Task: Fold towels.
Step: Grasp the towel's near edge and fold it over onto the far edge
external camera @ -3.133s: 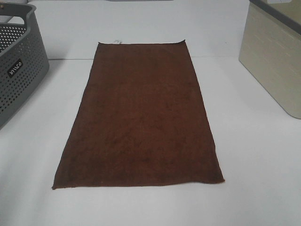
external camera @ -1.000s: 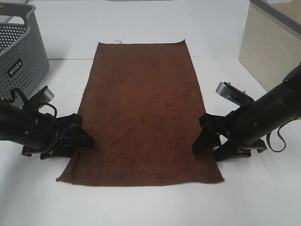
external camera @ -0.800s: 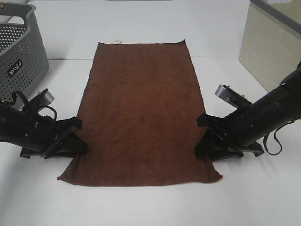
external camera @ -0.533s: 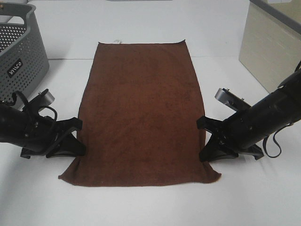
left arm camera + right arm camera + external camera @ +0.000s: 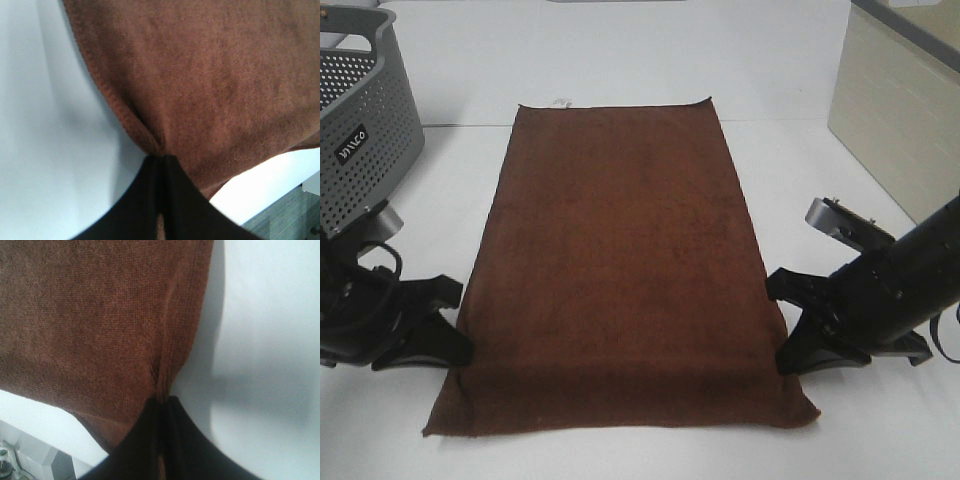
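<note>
A dark reddish-brown towel (image 5: 620,260) lies lengthwise on the white table, a small white tag (image 5: 560,100) at its far short edge. My left gripper (image 5: 457,345) is shut on the towel's left long edge near the front; the left wrist view shows the hem (image 5: 145,135) pinched between the black fingers (image 5: 145,205). My right gripper (image 5: 788,350) is shut on the right long edge near the front; the right wrist view shows the cloth (image 5: 100,315) puckered at the black fingers (image 5: 175,440). The front part of the towel is raised a little off the table.
A grey perforated basket (image 5: 360,130) stands at the back left. A beige bin (image 5: 900,110) stands at the back right. The white table (image 5: 620,50) extends beyond the towel, with a seam line across it at the far end.
Both grippers closed on the towel's long edges and pulled toward the front. The whole towel slid toward the front, and its front end lifted.
</note>
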Controlling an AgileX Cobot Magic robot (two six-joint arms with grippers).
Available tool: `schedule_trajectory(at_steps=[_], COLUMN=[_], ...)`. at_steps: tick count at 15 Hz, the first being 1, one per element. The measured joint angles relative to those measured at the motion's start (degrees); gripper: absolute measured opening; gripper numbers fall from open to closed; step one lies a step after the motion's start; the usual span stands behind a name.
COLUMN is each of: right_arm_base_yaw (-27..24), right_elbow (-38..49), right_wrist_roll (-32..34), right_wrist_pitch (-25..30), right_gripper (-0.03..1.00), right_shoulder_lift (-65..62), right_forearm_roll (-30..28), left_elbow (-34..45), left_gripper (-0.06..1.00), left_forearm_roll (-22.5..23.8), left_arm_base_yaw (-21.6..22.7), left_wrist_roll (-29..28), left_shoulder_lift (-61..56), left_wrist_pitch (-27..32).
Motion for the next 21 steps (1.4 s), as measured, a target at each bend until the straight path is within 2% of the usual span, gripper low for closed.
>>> schedule_trajectory(at_steps=[5, 7, 10, 13, 16, 17, 18, 19, 20, 21], right_arm_base_yaw=[0.2, 0.3, 0.3, 0.3, 0.3, 0.3, 0.3, 0.3, 0.3, 0.3], right_elbow=[11.9, 12.0, 5.2, -7.3, -22.3, -31.2, -31.2, -37.1, -42.3, -53.3], right_wrist_roll=[-0.2, -0.2, -0.2, 1.1, 7.2, 10.8, 10.8, 13.1, 14.8, 17.9], right_wrist_pitch=[0.1, 0.0, 1.0, 4.5, 9.6, 11.7, 11.7, 13.4, 15.1, 17.9], right_gripper=[0.00, 0.00, 0.00, 0.00, 0.00, 0.00, 0.00, 0.00, 0.00, 0.00], right_shoulder_lift=[-7.8, -9.3, -9.3, -6.2, 0.9, 4.9, 4.9, 7.8, 10.8, 16.3], right_forearm_roll=[-0.1, -0.2, -1.0, -2.4, -8.9, -12.4, -12.4, -14.7, -16.6, -20.1], left_elbow=[11.8, 12.4, 8.4, -2.5, -17.3, -22.3, -22.3, -30.1, -35.6, -44.9], left_gripper=[0.01, 0.01, 0.01, 0.01, 0.01, 0.01, 0.01, 0.01, 0.01, 0.01], left_forearm_roll=[-0.2, -1.2, -1.7, 3.8, 12.8, 15.2, 15.2, 18.7, 20.2, 21.7], left_arm_base_yaw=[-0.2, -0.2, -0.2, -0.2, -0.2, -0.2, -0.2, -0.2, -0.2, -0.2], left_wrist_roll=[0.1, 0.1, -2.2, -10.5, -22.7, -26.4, -26.4, -32.1, -35.0, -38.9], left_shoulder_lift=[-6.9, -8.4, -8.4, -7.0, 0.0, 3.0, 3.0, 7.2, 9.9, 15.4], left_wrist_pitch=[0.7, 0.8, 0.8, 0.1, 0.8, 1.8, 1.8, 2.7, 3.3, 3.4])
